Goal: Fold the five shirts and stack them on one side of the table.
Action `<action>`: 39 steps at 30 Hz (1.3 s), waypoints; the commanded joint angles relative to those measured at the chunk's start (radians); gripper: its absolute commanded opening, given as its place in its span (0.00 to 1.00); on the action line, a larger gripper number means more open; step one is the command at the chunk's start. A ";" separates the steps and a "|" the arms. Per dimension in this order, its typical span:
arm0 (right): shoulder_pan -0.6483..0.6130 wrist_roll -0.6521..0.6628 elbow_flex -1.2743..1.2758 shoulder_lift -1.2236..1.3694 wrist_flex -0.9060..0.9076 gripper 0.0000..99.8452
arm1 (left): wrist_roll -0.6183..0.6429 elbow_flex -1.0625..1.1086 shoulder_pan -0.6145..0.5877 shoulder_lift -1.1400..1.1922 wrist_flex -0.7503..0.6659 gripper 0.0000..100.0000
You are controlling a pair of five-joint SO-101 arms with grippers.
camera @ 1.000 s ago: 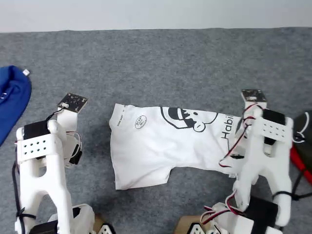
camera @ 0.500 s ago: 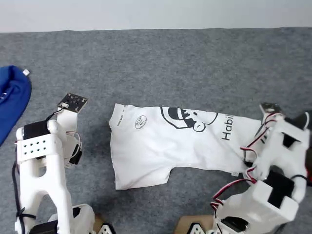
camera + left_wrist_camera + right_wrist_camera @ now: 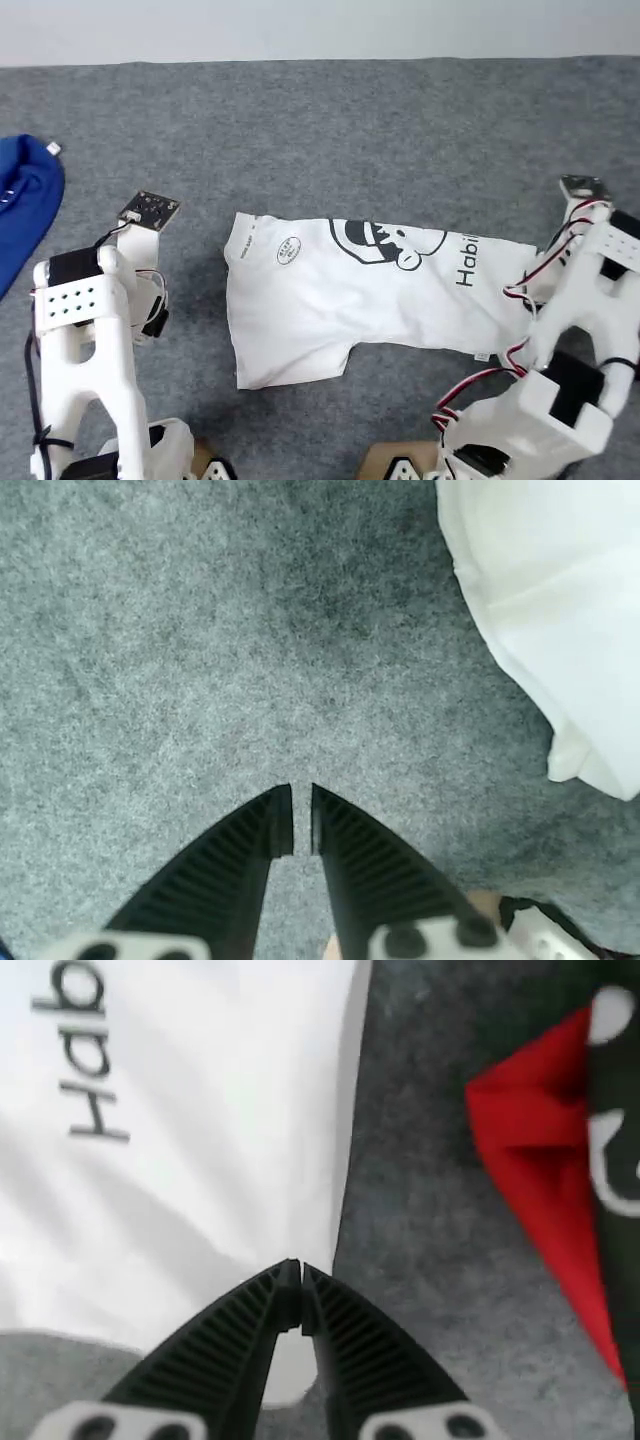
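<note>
a grey tabletop (image 3: 400, 120) is being looked down on in the high view, and most of its middle is being taken up by a white shirt (image 3: 340, 300). the shirt is being kept flat, print side up, stretched sideways between the two arms, with a short flap hanging out from its near edge toward the left. the left arm (image 3: 85, 330) is being held upright near the shirt's left end, apart from the cloth. the right arm (image 3: 570, 330) is being held at the shirt's right end, where the cloth's corner is being covered by it. a blue shirt (image 3: 22, 215) is being left bunched at the tabletop's left edge, well apart from the white one. in the right wrist view a red and black cloth (image 3: 540, 1180) is being shown near the white shirt's edge, with a strip of grey tabletop between them.

the left end effector (image 3: 302, 810) is being held over bare tabletop with its fingers pressed almost together, only a thin slit being left between them, and the white shirt's corner is lying off to one side. the right end effector (image 3: 300, 1290) is being held with its fingers pressed together, the tips being placed right over the white shirt's edge; whether any cloth is being pinched cannot be told.
</note>
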 commanded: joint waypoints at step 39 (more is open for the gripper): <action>-0.157 -0.081 -0.928 0.628 0.088 0.01 | 0.002 -0.005 0.002 -0.032 0.017 0.04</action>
